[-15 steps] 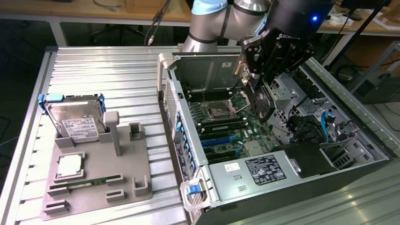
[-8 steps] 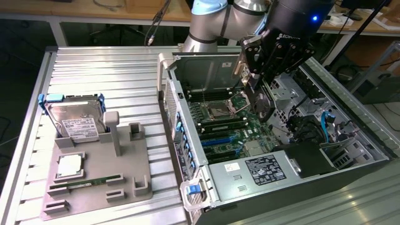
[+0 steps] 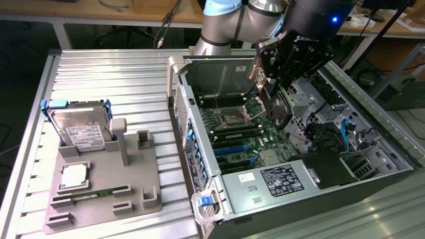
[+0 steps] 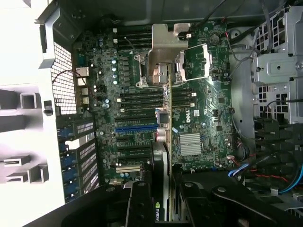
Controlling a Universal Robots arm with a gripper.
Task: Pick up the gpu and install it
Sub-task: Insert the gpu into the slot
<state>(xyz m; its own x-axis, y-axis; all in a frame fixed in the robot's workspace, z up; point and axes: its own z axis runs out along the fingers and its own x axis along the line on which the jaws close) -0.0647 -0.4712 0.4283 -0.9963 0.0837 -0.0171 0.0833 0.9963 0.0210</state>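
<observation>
Black gpu, pinched in the claw, hangs long-axis downward over the motherboard (blue slots sit lower left of it).

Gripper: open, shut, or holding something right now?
Gripper: closed on the gpu, held on edge over the motherboard.

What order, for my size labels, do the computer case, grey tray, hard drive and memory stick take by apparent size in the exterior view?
1. computer case
2. grey tray
3. hard drive
4. memory stick, about as long as the hard drive but far narrower
</observation>
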